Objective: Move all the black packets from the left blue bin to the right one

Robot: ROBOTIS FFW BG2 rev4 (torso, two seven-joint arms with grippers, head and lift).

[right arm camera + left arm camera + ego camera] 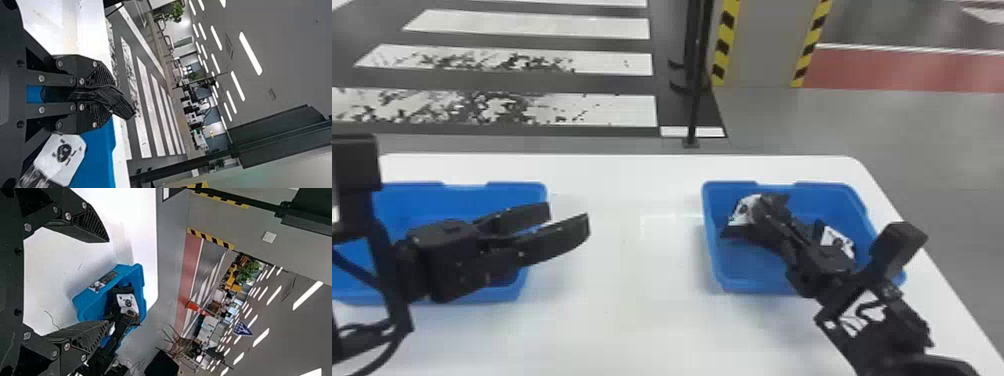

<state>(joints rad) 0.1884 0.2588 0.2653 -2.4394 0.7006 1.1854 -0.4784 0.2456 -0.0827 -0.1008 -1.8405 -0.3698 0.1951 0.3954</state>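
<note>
Over the left blue bin (517, 190), my left gripper (568, 218) stands open, its tips past the bin's right wall. In the left wrist view, nothing lies between the fingers of the left gripper (107, 281). My right gripper (774, 212) is inside the right blue bin (710, 240), shut on a black packet with a white label (746, 210). In the right wrist view, the right gripper (102, 94) pinches the black packet (122, 106). Another packet (837, 242) lies in the right bin, partly behind that gripper. The left arm hides much of the left bin's inside.
Both bins stand on a white table (627, 260), with a wide stretch of tabletop between them. A dark pole (697, 100) rises from the floor beyond the far edge. The right arm crosses the right bin's near right corner.
</note>
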